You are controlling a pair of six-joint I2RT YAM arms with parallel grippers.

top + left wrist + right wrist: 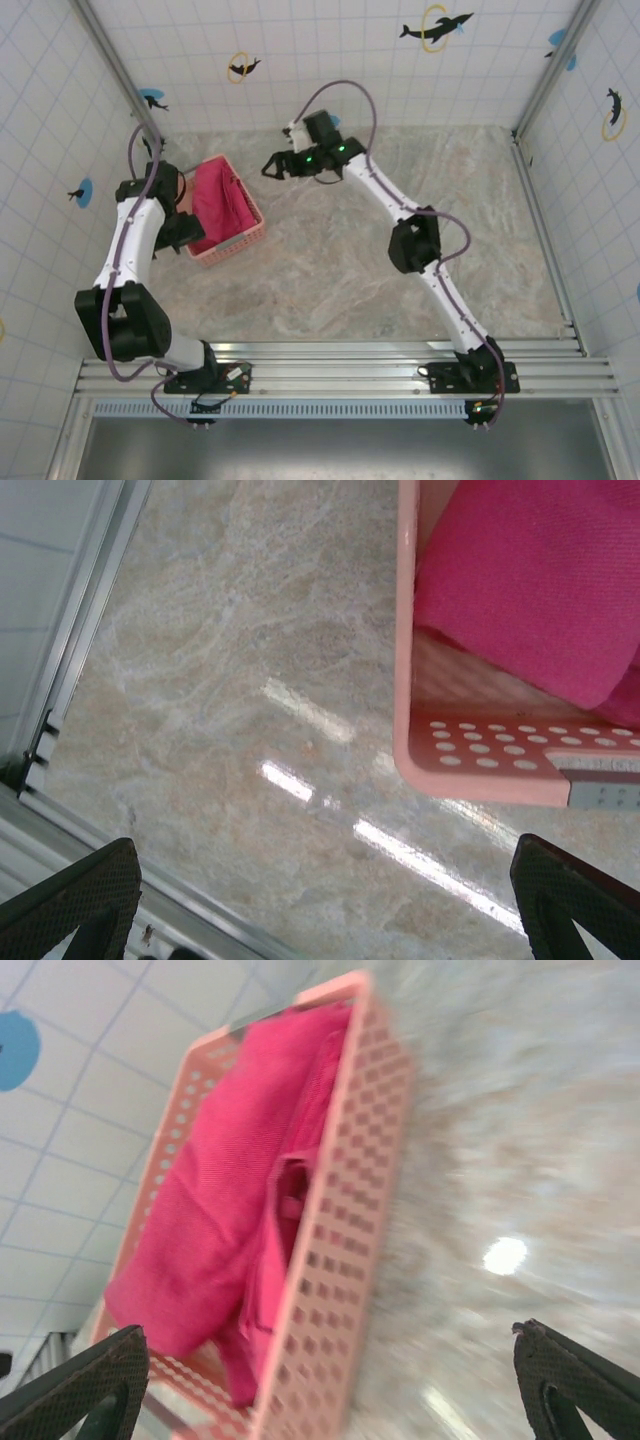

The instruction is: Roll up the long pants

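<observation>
**A:** Now, entry one: the long pants?

**B:** Long pants (222, 205): bright magenta-pink cloth, plain. They lie bundled in soft folds inside the lattice basket (232, 250). They cover most of the basket's inside, and no cloth lies on the desk.

**A:** Entry two: the basket?

**B:** Pale salmon-pink plastic with walls pierced in a grid. It stands on the marbled beige desk (330, 270) at the left rear, near the tiled left wall (40, 120), and is turned at a slant. In the left wrist view, a bare strip of its perforated floor shows at one corner, beside the edge of the cloth.

**A:** Entry three: the left tool?

**B:** Left tool (320, 910): fingers spread wide. It has hold of nothing, and bare desk shows between the tips. It sits just beside the basket's corner, outside the wall, and touches neither basket nor cloth.

**A:** Entry four: the right tool?

**B:** Right tool (272, 165): fingers likewise spread wide, and it grips nothing. It hangs to the right of the basket, apart from it, and faces it. Its wrist view is blurred, but it shows the pants inside the lattice wall with a fold hanging near the middle.

**A:** Fixtures?

**B:** White tiled walls with a dolphin sticker (436, 27), and aluminium rails (340, 365) at the near edge carrying both arm bases.
</observation>
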